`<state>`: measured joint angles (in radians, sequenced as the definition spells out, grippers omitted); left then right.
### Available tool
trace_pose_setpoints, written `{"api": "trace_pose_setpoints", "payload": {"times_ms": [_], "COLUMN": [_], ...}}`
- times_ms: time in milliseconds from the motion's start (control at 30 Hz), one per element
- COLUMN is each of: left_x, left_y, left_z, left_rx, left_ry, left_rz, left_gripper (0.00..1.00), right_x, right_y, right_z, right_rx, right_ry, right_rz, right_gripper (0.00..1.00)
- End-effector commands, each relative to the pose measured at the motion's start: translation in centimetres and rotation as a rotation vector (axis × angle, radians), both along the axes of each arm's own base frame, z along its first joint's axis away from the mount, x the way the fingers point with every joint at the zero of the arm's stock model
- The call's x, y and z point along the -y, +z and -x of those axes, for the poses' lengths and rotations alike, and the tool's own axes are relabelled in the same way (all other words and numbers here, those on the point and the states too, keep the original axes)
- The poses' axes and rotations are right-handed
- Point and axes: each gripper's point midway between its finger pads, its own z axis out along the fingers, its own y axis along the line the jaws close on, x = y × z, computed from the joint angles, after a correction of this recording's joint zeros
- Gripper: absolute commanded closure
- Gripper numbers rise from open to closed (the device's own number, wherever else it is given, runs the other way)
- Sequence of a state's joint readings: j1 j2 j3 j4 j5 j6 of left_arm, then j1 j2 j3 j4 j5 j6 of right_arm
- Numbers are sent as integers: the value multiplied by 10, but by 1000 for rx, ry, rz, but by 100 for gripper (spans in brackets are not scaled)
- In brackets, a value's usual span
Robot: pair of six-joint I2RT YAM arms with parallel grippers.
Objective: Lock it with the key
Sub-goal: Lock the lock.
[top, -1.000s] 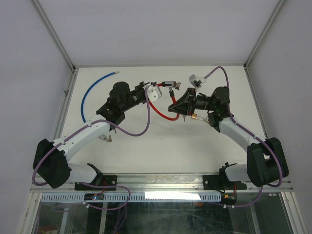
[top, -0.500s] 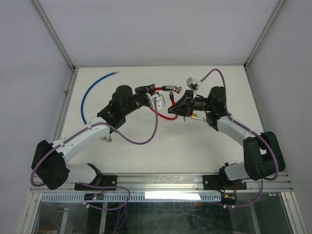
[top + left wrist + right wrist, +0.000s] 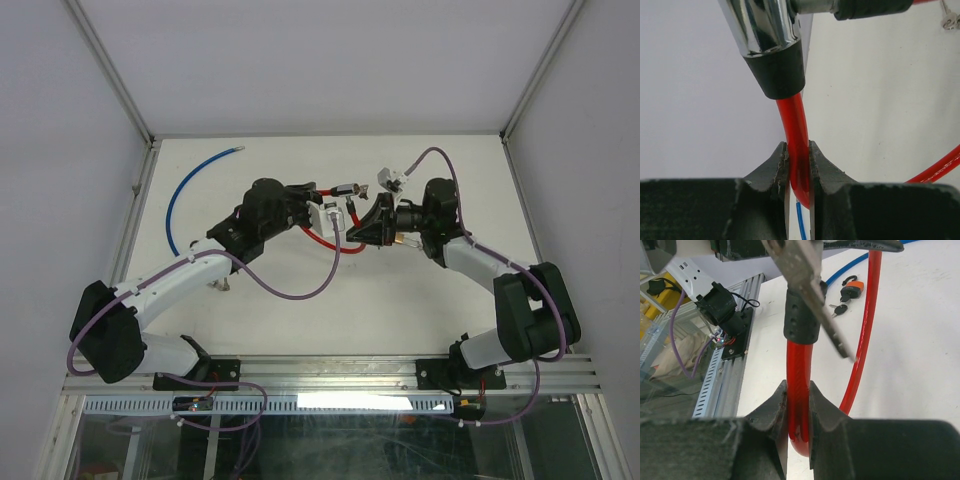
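The left pincer [image 3: 798, 150] pinched the red plastic-coated cable lock [image 3: 794, 115] just under its chrome cylinder head [image 3: 762, 25]; the right pincer [image 3: 798, 390] pinched the same cable below its black ribbed end [image 3: 800, 315], apparently to line both ends up above the white tabletop [image 3: 920, 340].

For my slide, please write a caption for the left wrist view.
Left gripper pinches the red cable just below its metal end.

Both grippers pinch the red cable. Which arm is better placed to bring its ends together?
Left, probably. The left gripper holds the cable just below the chrome lock body, with the other end showing just above it. The right gripper grips below a black sleeve, a metal blade crossing it.
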<state>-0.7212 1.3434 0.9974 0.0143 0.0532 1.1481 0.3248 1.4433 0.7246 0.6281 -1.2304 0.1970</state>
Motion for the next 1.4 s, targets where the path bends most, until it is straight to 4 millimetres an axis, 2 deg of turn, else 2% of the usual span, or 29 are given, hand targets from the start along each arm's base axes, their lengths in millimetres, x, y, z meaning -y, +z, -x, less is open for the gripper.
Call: {"api": "trace_pose_setpoints", "payload": {"times_ms": [0,133,333,567,700,733,800,1100,1267,1333,1367], "left_x": [3,0,3,4,-1,-3,-6,-11,-9,-9,-10], "left_y": [5,0,8,17,17,17,16,14,23,29,32], "left_z": [9,10,13,16,16,16,15,12,17,19,19], "left_rx": [41,43,38,32,39,42,53,63,44,36,35], "left_ry": [-64,-68,-84,-90,-79,-75,-71,-58,-90,-103,-106], "left_rz": [-95,-125,-105,-90,-96,-100,-111,-120,-59,-34,-22], "left_gripper": [100,100,100,100,100,100,100,100,100,100,100], "right_x": [6,5,5,0,2,3,3,8,10,11,11], "right_y": [29,30,29,23,33,38,42,57,60,63,62], "right_z": [-11,-6,3,5,3,8,11,21,22,27,25], "right_rx": [56,3,-76,-140,-188,-258,-270,-224,-194,-290,-244], "right_ry": [-3,39,121,147,177,198,202,215,217,214,208], "right_rz": [-13,-10,5,66,30,19,1,-15,-15,3,4], "right_gripper": [100,100,100,100,100,100,100,100,100,100,100]}}
